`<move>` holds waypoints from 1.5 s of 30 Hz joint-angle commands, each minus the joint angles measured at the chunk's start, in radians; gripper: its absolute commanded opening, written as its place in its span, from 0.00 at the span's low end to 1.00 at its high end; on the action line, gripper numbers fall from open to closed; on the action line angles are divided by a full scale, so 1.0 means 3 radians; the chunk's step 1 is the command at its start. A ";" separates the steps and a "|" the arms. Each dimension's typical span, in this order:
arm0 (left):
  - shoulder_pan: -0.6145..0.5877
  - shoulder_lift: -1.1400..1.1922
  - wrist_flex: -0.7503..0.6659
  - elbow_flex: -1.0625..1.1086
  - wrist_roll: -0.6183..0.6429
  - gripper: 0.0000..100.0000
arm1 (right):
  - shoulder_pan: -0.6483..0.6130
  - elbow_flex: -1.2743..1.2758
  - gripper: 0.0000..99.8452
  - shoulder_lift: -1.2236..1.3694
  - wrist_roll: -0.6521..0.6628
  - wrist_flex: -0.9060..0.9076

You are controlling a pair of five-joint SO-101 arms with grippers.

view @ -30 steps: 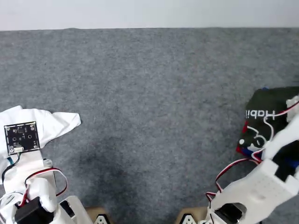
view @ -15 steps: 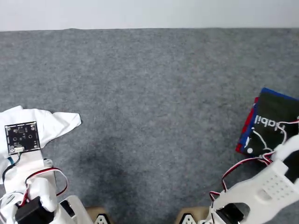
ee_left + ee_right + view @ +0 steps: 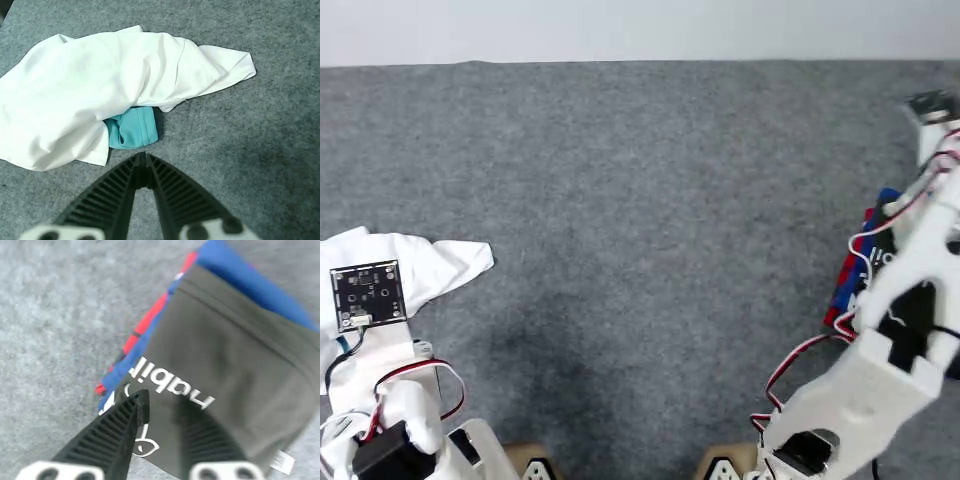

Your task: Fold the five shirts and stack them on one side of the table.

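- The right arm (image 3: 900, 300) has swung up from the near right corner toward the far side of the table (image 3: 650, 180). A second ago it covered only the near end of the stack of folded shirts (image 3: 842, 290), and it now covers most of that stack in the high view, leaving a red and blue edge showing.
- The stack is at the table's right edge, with the black shirt (image 3: 235, 390) on top, a blue shirt (image 3: 235, 265) under it and a red shirt (image 3: 150, 322) peeking out lower down.
- The right gripper (image 3: 162, 399) hangs over the black shirt's printed corner with its fingers a little apart, holding nothing.
- The left arm (image 3: 395, 420) has not moved. Its circuit board (image 3: 366, 293) sits over the white shirt (image 3: 430, 265) at the near left.
- The left gripper (image 3: 145, 159) is closed and empty, just short of the teal shirt (image 3: 132, 127).
- The white shirt is crumpled and unfolded. It lies on top of the teal one and hides all but a small part of it.
- Red and white wires (image 3: 800, 365) loop beside the right arm's base.
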 commanded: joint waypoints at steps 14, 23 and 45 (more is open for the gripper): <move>0.0010 -0.0010 -0.0082 -0.0008 -0.0020 0.00 | 0.0043 -0.0118 0.01 0.0207 -0.0199 -0.0611; 0.0010 -0.0010 -0.0082 -0.0008 -0.0020 0.00 | -0.0161 -0.0271 0.01 0.0800 -0.0343 -0.1000; 0.0010 0.0010 -0.0087 -0.0008 -0.0031 0.01 | -0.0105 -0.0276 0.01 -0.0468 -0.1013 0.0171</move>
